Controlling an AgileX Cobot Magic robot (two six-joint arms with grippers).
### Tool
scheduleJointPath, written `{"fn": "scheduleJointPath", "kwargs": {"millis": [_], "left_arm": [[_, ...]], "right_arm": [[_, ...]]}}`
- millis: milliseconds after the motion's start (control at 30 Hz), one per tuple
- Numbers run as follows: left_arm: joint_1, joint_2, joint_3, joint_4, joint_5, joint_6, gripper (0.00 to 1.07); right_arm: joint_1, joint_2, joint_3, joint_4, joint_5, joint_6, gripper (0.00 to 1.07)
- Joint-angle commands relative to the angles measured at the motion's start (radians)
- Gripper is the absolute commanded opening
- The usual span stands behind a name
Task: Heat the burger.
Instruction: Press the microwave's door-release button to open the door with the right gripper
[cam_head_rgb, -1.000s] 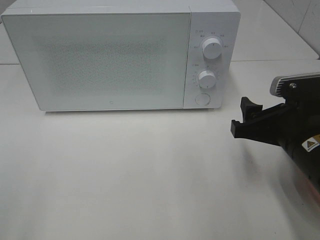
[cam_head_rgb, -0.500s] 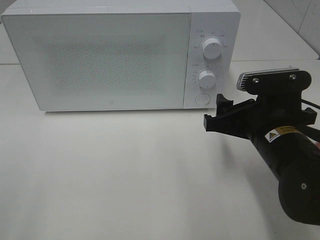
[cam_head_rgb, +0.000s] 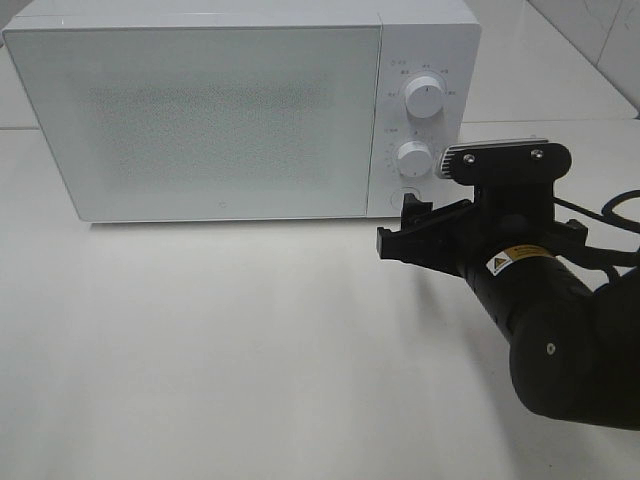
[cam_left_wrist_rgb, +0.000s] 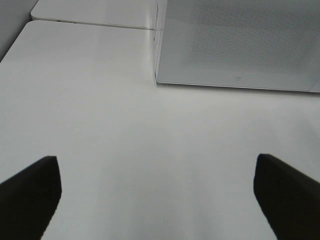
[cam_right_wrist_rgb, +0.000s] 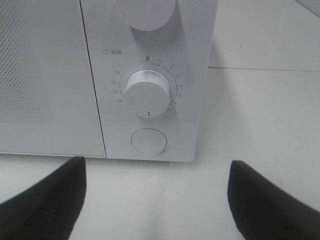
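The burger is out of view. A white microwave (cam_head_rgb: 200, 120) stands at the back of the table with its door shut, and the frosted door hides the inside. My right gripper (cam_head_rgb: 398, 225) is open with nothing between its fingers, just in front of the control panel's bottom corner. The right wrist view faces the timer knob (cam_right_wrist_rgb: 147, 92) and the round door button (cam_right_wrist_rgb: 148, 141), with the right gripper (cam_right_wrist_rgb: 156, 172) low before them. My left gripper (cam_left_wrist_rgb: 156, 165) is open and empty over bare table, facing the microwave's (cam_left_wrist_rgb: 240, 40) lower left corner. It does not show in the exterior view.
The panel carries an upper knob (cam_head_rgb: 426, 99) above the timer knob (cam_head_rgb: 413, 157) and the door button (cam_head_rgb: 405, 197). The white table (cam_head_rgb: 220, 350) spreads in front of the microwave. A tiled wall (cam_head_rgb: 600, 30) rises at the back right.
My right arm has swung in from the right edge toward the microwave's control panel, its open gripper now close to the door button. The microwave has not moved.
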Motion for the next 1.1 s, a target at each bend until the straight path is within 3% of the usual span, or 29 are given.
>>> {"fn": "scheduleJointPath", "kwargs": {"millis": [33, 233, 533, 800, 1100], "left_arm": [[0.001, -0.02, 0.001, 0.001, -0.009, 0.0, 1.0], [0.001, -0.02, 0.001, 0.001, -0.009, 0.0, 1.0], [0.001, -0.02, 0.001, 0.001, -0.009, 0.0, 1.0], [0.001, -0.02, 0.001, 0.001, -0.009, 0.0, 1.0], [0.001, -0.02, 0.001, 0.001, -0.009, 0.0, 1.0]], "right_arm": [[0.002, -0.002, -0.008, -0.007, 0.0, 0.068, 0.71], [0.002, -0.002, -0.008, -0.007, 0.026, 0.337, 0.58], [0.002, -0.002, -0.008, -0.007, 0.029, 0.794, 0.28], [0.002, -0.002, -0.008, -0.007, 0.029, 1.171, 0.24], [0.002, -0.002, -0.008, -0.023, 0.029, 1.374, 0.24]]}}
